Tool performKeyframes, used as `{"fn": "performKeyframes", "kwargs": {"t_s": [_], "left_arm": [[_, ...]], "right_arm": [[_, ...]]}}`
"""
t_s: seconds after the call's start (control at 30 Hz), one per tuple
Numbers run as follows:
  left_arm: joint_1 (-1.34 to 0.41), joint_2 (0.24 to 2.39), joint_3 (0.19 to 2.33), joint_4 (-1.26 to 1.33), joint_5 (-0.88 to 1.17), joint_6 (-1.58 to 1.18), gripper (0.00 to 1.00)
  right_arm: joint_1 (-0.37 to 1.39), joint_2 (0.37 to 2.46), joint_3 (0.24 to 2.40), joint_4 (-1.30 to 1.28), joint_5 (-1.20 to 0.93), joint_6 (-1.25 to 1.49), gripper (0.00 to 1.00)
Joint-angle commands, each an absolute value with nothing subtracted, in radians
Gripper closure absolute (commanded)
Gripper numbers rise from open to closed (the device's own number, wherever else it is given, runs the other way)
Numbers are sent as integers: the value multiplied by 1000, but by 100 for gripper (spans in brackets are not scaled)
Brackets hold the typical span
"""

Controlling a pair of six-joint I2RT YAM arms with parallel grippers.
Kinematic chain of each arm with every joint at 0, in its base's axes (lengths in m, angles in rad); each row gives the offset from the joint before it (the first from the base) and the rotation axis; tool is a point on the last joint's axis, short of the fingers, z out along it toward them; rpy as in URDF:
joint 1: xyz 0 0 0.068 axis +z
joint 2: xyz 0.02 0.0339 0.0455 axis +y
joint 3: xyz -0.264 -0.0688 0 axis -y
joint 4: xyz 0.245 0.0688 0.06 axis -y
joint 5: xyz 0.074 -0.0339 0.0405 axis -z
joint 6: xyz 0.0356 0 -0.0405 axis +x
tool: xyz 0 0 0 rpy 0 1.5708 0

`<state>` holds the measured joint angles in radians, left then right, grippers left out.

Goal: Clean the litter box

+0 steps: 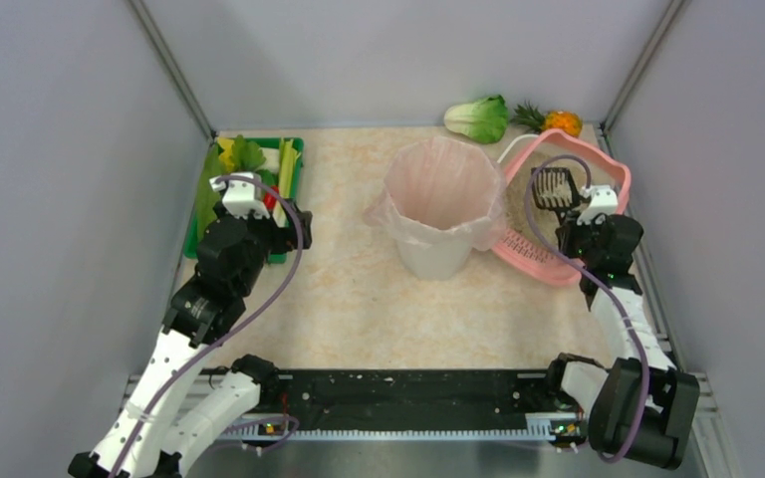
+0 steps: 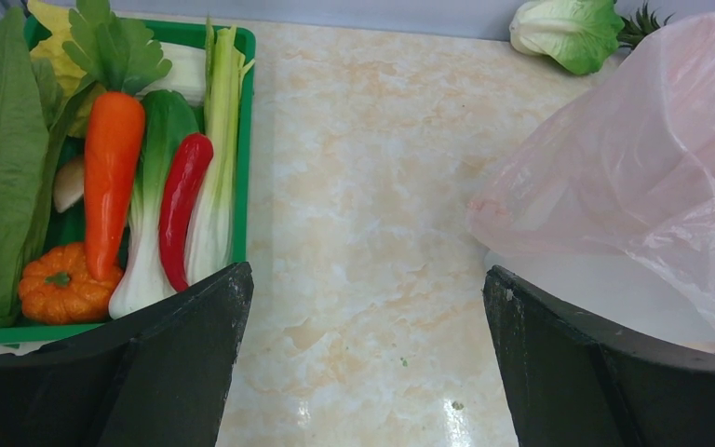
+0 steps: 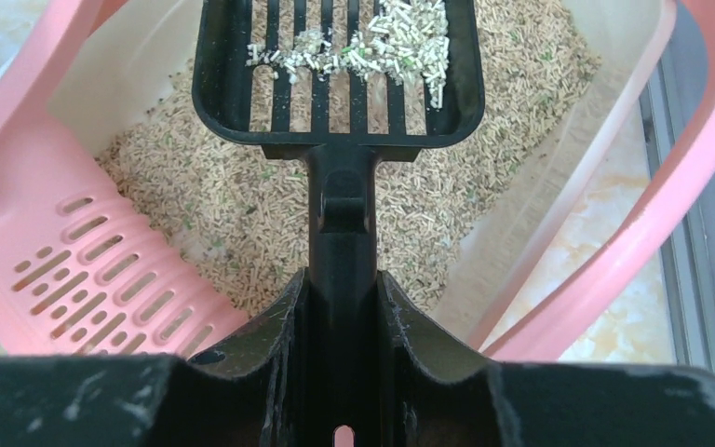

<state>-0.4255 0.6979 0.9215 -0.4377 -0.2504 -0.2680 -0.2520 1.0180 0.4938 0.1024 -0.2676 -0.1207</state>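
Top view: the right gripper (image 1: 570,213) is closed on the handle of a black scoop (image 1: 552,186). The scoop head reaches ahead of the jaws, over the litter box (image 1: 564,133). The litter box sits at the far right of the table (image 1: 359,299), under and ahead of the right jaws and touching the white bin with pink liner (image 1: 436,254). The left gripper (image 1: 294,217) sits just beside the green tray (image 1: 297,147), and its jaw state is unclear from here. A bok choy (image 1: 478,118) and a pineapple (image 1: 556,121) lie by the back wall.

Left wrist: the jaws are spread wide, with nothing between the fingers (image 2: 186,363), only bare tabletop. The green tray is to the left of the left jaw and holds a carrot (image 2: 112,177), a red chilli (image 2: 184,205) and a small pumpkin (image 2: 60,291). The bin liner is at the right jaw.

Right wrist: both fingers (image 3: 279,354) pinch the scoop handle tight. The slotted head, straight ahead of the jaws, carries a pale clump of pellets (image 3: 382,42). Beige granules (image 3: 242,205) fill the litter box below and ahead. The slotted edge strip (image 3: 112,279) is to the left of the jaws and the pink rim to the right. Can't tell if the scoop touches the granules.
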Motion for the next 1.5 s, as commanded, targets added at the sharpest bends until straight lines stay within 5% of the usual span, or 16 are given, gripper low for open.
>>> {"fn": "performKeyframes", "kwargs": {"t_s": [0.0,0.07,0.13,0.23,1.47], "left_arm": [[-428,680,911,-385,-243,-277,1],[-428,679,906,-379,-243,-279,1],[-428,679,904,-373,-240,-279,1],[-428,678,899,-371,-246,-279,1],[-427,666,868,-334,-265,-264,1]], "right_arm": [[-255,988,541,142,-302,-129,100],[-257,985,537,138,-173,-115,100],[-257,988,549,118,-326,-181,100],[-253,984,558,96,-187,-153,100],[-230,945,694,-114,-226,-260,100]]}}
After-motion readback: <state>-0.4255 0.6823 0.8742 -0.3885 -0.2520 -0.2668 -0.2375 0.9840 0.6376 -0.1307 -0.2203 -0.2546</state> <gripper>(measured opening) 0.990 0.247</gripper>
